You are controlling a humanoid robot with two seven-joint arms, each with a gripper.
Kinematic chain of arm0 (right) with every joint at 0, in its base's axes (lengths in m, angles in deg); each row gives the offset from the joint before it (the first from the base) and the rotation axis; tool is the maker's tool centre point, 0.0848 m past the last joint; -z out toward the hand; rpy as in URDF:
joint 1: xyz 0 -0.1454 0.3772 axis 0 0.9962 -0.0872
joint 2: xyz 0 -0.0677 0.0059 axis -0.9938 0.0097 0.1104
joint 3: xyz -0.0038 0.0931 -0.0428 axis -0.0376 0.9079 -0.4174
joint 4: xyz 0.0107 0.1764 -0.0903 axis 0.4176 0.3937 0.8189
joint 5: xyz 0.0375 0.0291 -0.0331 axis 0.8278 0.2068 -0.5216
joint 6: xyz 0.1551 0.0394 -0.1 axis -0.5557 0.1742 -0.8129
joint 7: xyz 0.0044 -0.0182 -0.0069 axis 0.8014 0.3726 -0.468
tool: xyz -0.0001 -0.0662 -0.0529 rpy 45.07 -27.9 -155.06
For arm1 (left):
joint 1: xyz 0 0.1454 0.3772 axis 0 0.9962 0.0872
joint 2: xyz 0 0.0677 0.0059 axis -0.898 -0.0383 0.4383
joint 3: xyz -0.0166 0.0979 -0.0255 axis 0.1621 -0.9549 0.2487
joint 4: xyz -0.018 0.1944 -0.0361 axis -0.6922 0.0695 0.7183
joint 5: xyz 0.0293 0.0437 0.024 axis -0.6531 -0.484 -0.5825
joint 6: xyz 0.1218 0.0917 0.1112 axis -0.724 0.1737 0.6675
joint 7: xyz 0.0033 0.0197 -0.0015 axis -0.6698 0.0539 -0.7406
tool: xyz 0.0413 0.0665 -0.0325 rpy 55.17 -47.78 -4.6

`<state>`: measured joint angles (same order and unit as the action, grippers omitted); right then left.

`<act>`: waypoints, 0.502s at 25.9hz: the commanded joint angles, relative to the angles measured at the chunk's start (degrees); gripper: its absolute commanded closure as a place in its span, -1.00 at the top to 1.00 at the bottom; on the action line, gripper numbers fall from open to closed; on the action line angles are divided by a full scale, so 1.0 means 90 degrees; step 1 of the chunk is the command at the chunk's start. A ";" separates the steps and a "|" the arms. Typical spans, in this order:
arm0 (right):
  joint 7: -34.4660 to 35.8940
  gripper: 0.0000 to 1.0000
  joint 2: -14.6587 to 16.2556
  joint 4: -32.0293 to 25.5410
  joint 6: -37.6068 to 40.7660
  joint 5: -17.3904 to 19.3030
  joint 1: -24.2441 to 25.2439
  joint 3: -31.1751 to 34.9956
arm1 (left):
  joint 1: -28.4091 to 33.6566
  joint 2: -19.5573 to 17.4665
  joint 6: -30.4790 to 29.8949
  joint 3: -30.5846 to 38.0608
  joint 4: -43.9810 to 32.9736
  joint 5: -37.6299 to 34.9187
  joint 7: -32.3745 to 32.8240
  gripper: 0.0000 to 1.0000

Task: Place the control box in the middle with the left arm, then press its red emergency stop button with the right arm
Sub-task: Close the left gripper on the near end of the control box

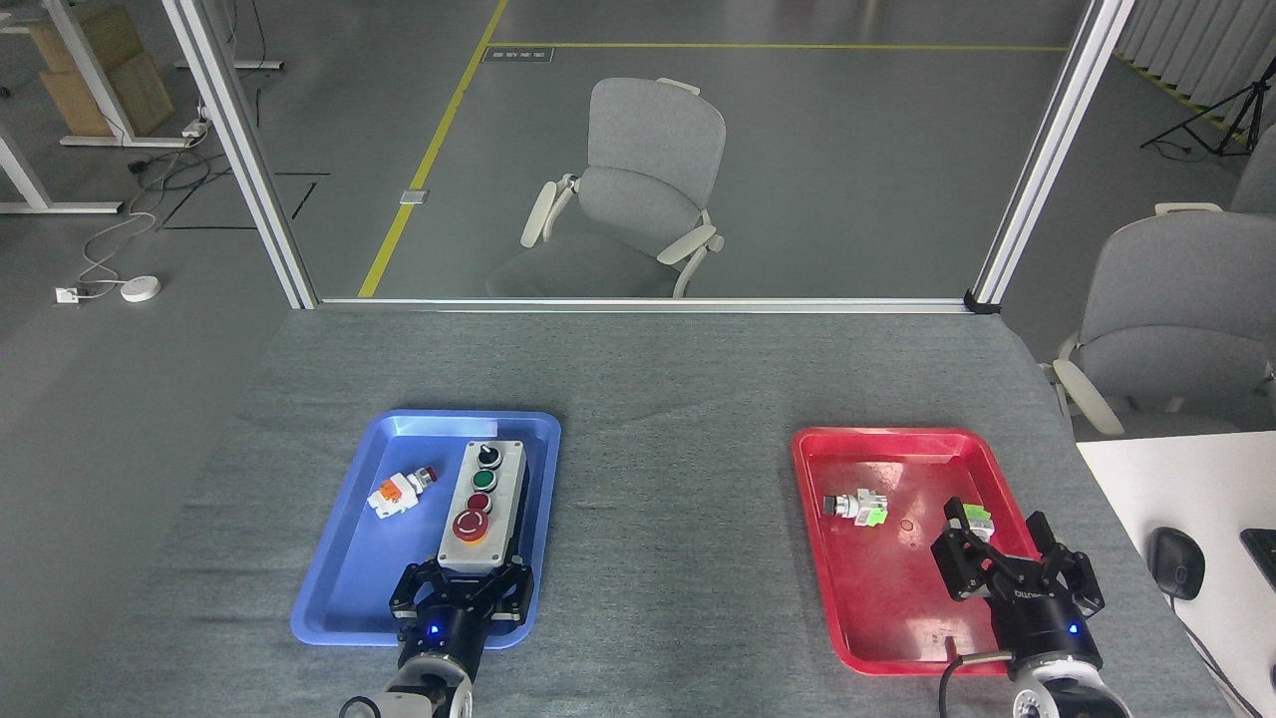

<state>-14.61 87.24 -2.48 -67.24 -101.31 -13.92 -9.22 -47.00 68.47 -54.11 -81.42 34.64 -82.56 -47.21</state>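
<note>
The light-grey control box [481, 499] lies lengthwise in the blue tray [344, 578], right of the tray's centre. Its red emergency stop button [470, 525] is the nearest in its row, with a small red button, a green button and a black knob behind it. My left gripper [462, 586] is at the box's near end, black fingers apart on either side of it; whether they touch it I cannot tell. My right gripper [1012, 566] hangs open and empty over the near right part of the red tray [877, 618]. The middle [668, 519] is bare grey cloth.
A small white-and-orange switch [399, 490] lies left of the box in the blue tray. The red tray holds a small switch with a green part [855, 508] and another piece [975, 515] partly behind my right gripper. A white desk [1176, 479] with a mouse [1174, 561] adjoins the right.
</note>
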 commanded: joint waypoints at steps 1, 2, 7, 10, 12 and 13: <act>-0.0002 1.00 0.0002 0.0001 -0.0018 0.0010 0.0000 0.0000 | 0.0018 -0.0020 -0.0027 0.0000 -0.0009 0.0039 -0.0117 -0.55; -0.0002 1.00 0.0011 0.0001 -0.0018 0.0010 0.0000 0.0000 | 0.0018 -0.0020 -0.0027 0.0000 -0.0019 0.0039 -0.0176 -0.61; -0.0002 1.00 0.0011 0.0001 -0.0028 0.0019 0.0000 0.0000 | 0.0106 -0.0020 -0.0135 0.0000 -0.0244 0.0049 -0.0596 -0.94; -0.0002 1.00 0.0011 0.0001 -0.0028 0.0010 0.0000 0.0000 | 0.0164 -0.0020 -0.0144 0.0000 -0.0537 0.0049 -0.0605 -0.98; -0.0002 1.00 0.0011 0.0001 -0.0028 0.0010 0.0000 0.0000 | 0.0232 0.0000 -0.0115 0.0000 -0.0761 0.0049 -0.0586 -1.00; -0.0002 1.00 0.0011 0.0001 -0.0018 0.0010 0.0000 0.0010 | 0.0233 0.0000 -0.0076 0.0000 -0.0878 0.0049 -0.0576 -1.00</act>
<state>-14.47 87.34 -2.48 -67.49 -101.19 -13.92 -9.20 -45.39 68.33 -55.28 -81.41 29.46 -82.13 -51.22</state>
